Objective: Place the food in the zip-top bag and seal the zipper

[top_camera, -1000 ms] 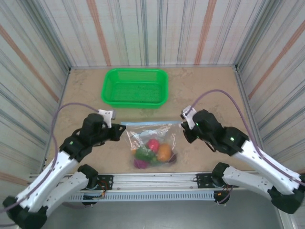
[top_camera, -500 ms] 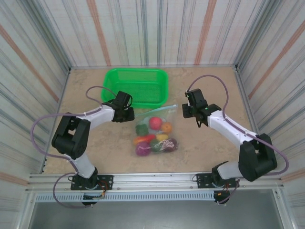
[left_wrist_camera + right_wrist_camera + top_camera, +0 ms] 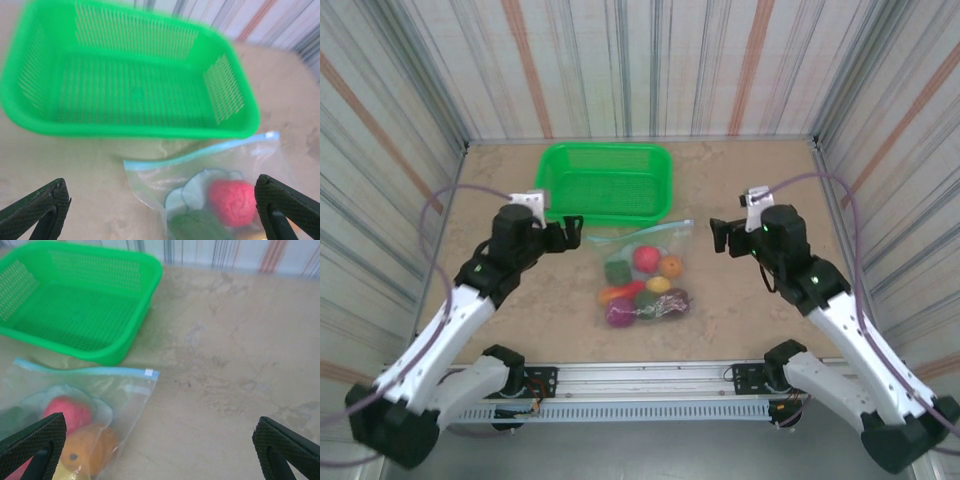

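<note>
1. While the left gripper [image 3: 573,231] and right gripper [image 3: 716,238] hang spread wide and empty, the bag [image 3: 645,275] lies between them on the table [image 3: 770,180].
2. Food [image 3: 645,258] sits inside the bag.
3. Its zipper [image 3: 640,233] lies just beside a green basket [image 3: 605,182].

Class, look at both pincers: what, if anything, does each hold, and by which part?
Nothing. The left pincer and right pincer both stand open, clear of the zip-top bag.

Bright even light, soft faint shadows, green basket [image 3: 135,131] blurred in left wrist view, overhead view sharp
</note>
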Available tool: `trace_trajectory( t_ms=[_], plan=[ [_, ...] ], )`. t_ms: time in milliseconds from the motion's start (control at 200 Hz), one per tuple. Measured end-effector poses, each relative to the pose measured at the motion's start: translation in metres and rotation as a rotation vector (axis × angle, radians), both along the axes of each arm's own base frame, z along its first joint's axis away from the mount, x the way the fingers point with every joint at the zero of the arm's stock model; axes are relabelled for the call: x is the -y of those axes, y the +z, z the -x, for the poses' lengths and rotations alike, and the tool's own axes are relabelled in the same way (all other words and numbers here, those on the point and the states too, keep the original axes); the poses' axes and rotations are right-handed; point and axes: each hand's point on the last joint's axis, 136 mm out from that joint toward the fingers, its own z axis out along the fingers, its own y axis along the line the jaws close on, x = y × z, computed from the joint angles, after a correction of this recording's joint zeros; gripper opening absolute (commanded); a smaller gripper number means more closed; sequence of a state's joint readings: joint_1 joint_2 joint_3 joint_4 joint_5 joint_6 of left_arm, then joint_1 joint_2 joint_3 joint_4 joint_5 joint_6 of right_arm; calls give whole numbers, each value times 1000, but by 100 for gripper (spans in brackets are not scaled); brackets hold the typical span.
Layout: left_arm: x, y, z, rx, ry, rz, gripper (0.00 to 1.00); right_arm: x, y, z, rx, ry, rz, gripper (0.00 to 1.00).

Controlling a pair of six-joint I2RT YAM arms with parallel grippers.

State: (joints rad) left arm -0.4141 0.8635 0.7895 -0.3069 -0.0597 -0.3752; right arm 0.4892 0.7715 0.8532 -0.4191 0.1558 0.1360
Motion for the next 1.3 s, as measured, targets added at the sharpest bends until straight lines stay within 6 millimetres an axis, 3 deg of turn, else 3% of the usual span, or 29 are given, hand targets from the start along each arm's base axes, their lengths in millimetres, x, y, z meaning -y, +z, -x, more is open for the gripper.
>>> trace_trajectory(
  t_ms=[95, 160, 250, 306, 351, 481, 561, 661, 797, 967, 1127, 1252, 1303],
  plan=[
    [-36, 17, 14, 140, 132, -40, 99, 9, -5, 20, 99, 34, -4, 99],
    [-56, 9, 16, 224, 207, -106, 99, 16, -14, 20, 113, 27, 15, 99],
    [-66, -38, 17, 274, 175, -232, 99, 25, -33, 5, 69, -11, 55, 99],
    [-74, -80, 19, 221, 150, -302, 99, 30, -44, -4, 54, -36, 62, 99],
    [-87, -102, 18, 167, 169, -329, 99, 34, -56, -10, 43, -53, 63, 99],
    [-114, -124, 5, 97, 249, -364, 99, 55, -88, -24, -12, -131, 76, 99],
    [-119, -141, -4, 45, 261, -374, 99, 76, -112, -37, -45, -206, 83, 99],
    [-117, -165, -23, -53, 227, -415, 99, 101, -147, -39, -88, -297, 62, 99],
    [-115, -163, -56, -7, 208, -444, 99, 127, -181, -36, -94, -385, 34, 99],
    [-123, -156, -85, 56, 235, -410, 99, 137, -191, -55, -48, -409, 12, 99],
    [-119, -181, -82, 55, 208, -396, 99, 138, -202, -78, -6, -380, -45, 99],
    [-116, -172, -91, 80, 195, -381, 99, 131, -229, -91, -69, -332, -66, 99],
    [-115, -167, -94, 97, 195, -378, 99, 129, -223, -103, -63, -334, -56, 99]
  ],
)
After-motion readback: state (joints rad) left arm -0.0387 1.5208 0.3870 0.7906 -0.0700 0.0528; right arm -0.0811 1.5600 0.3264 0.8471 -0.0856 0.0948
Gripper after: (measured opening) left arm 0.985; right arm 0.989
